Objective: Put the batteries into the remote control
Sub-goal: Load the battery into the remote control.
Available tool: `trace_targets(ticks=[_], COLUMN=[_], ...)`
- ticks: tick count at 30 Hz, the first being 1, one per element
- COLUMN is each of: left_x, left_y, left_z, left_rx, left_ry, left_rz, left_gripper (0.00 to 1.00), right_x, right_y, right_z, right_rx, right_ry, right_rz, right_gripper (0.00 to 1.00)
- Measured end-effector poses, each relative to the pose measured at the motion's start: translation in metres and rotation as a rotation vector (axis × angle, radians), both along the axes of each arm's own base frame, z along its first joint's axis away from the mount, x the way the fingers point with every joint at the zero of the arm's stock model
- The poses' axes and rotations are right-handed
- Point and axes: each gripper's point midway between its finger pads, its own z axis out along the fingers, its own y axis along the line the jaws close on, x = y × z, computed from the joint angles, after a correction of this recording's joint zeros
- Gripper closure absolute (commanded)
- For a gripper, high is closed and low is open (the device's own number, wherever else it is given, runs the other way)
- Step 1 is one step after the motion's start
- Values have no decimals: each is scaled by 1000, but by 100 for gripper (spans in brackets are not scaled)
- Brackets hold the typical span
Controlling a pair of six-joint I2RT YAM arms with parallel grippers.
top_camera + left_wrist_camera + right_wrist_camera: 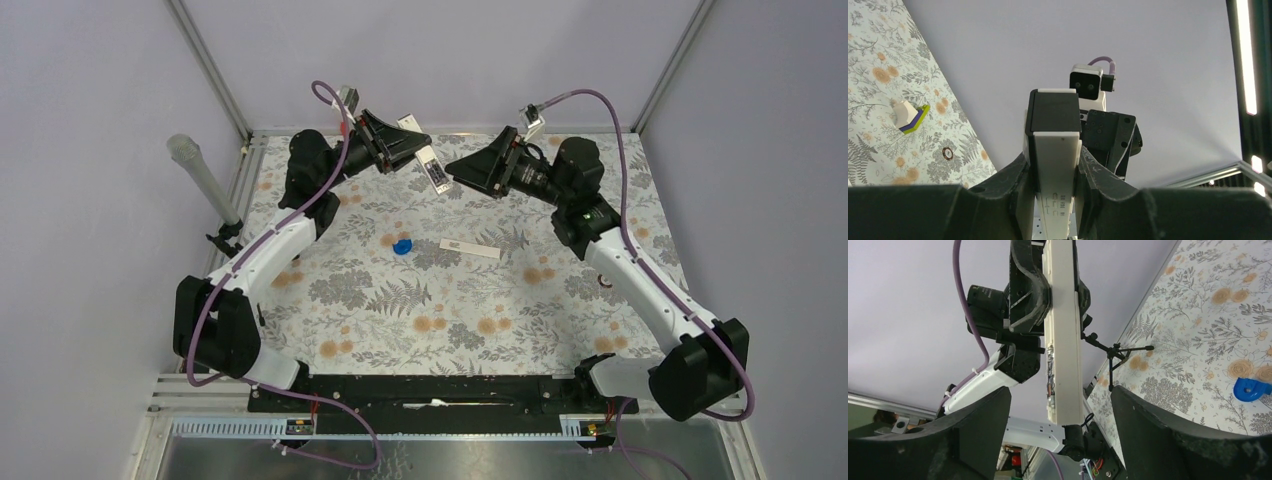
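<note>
Pinched in the left jaws, the remote control (432, 168) points its free end between the spread right jaws.

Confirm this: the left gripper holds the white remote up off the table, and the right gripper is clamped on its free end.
Wrong on the right gripper: it is open, its fingers standing wide of the remote, not clamped on its free end. The left gripper does hold the remote up off the table. The right wrist view shows it.
</note>
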Motion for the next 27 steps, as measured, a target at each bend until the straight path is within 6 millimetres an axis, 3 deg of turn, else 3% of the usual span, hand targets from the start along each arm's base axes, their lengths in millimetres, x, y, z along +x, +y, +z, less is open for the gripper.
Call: trace_targets(ticks=[10,13,14,17,19,27], left_x=[-4,-3,-2,-2,-1,5], left_y=[-1,-1,-2,-2,-1,16], left_z=[-2,-8,-9,-13,-16,-49], left_rx=[39,56,60,69,84,260], left_ry=[-61,-44,-39,-29,-21,43], left_rz=[-7,-8,-7,-5,2,144], left_gripper=[100,100,100,100,100,100], right_x=[3,2,2,2,4,9], right_y=[10,11,11,11,10,7], right_z=[-28,-28,-27,-29,-34,-49], right_rx=[-58,-64,-67,-83,-103,-231], right_ry=[3,-4,-9,-19,-17,-88], right_rz=[78,93,95,93,86,39], right_gripper=[53,58,56,27,16,7])
